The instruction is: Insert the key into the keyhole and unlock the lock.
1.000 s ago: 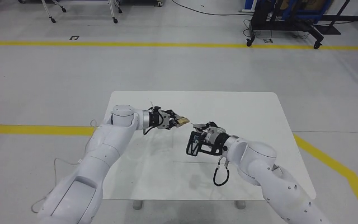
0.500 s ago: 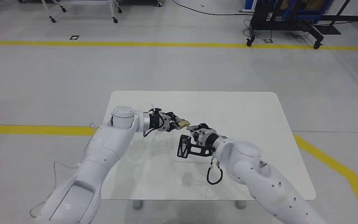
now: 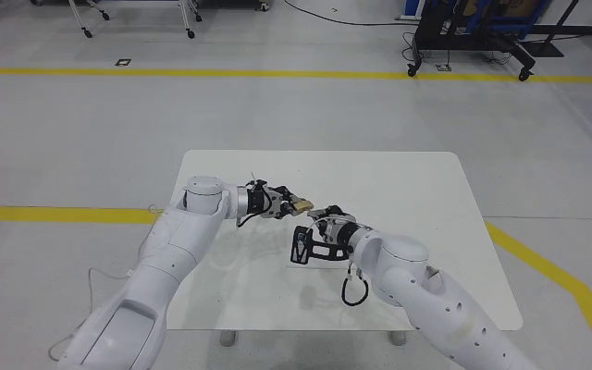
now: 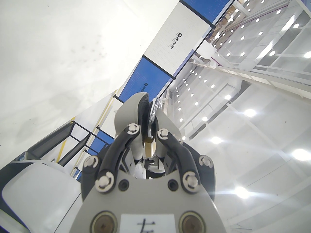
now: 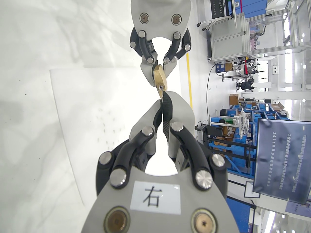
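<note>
A small brass lock (image 3: 302, 202) hangs above the table's middle, with my left gripper (image 3: 288, 201) shut on it. In the right wrist view the lock (image 5: 159, 77) sticks out of the left gripper's fingertips (image 5: 148, 77). Its keyhole (image 5: 159, 87) faces my right gripper (image 5: 163, 98). That gripper is shut, and a short brass tip of the key (image 5: 160, 95) pokes from its pads up to the keyhole. The rest of the key is hidden between the pads. In the left wrist view my left gripper (image 4: 150, 103) pinches a silvery piece (image 4: 154, 107) with brass behind it.
The white table (image 3: 407, 185) carries nothing else near the arms. Both arms meet over its middle, the left one from the left side, the right one from the near right. Grey floor with yellow lines (image 3: 277, 72) surrounds the table.
My right gripper has shifted left, closing in on the lock. The left gripper and the lock have barely moved.
</note>
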### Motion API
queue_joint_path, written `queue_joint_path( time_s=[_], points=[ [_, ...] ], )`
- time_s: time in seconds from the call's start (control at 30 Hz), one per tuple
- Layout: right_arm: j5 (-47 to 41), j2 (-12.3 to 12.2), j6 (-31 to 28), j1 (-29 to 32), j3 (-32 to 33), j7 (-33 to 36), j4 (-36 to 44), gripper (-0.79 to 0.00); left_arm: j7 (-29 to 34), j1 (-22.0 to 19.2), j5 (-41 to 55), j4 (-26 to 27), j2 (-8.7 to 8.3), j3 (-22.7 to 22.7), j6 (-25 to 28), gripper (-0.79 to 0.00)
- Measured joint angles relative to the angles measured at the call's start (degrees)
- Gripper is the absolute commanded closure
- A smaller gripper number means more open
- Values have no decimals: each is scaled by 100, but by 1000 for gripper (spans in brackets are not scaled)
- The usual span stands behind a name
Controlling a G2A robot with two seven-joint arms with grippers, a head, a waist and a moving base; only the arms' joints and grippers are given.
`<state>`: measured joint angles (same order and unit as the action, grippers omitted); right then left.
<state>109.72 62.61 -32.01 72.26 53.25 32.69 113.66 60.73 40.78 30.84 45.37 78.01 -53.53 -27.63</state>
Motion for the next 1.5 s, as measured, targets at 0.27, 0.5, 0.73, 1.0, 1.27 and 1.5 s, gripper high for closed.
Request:
queue_joint_path(
  time_s=[0.27,0.5,0.73,1.0,1.27,1.5],
  points=[
    [130,12,-112,57,19,-19,5,0,-51,4,13,11,-2,14,-15,0],
    [202,45,-119,40,10,17,-22,0,-87,4,-14,23,-3,42,-15,0],
    [228,74,-164,31,15,31,-54,0,-102,1,-23,29,-5,60,-25,0],
    [239,119,-201,-20,-7,70,-120,0,-115,-1,-29,30,-7,83,-37,0],
    [326,157,-320,-63,-55,206,-155,0,-109,1,-41,37,-3,122,-39,0],
    [381,209,-351,-117,-141,290,-192,0,-113,-9,-76,32,0,160,-39,0]
  ],
)
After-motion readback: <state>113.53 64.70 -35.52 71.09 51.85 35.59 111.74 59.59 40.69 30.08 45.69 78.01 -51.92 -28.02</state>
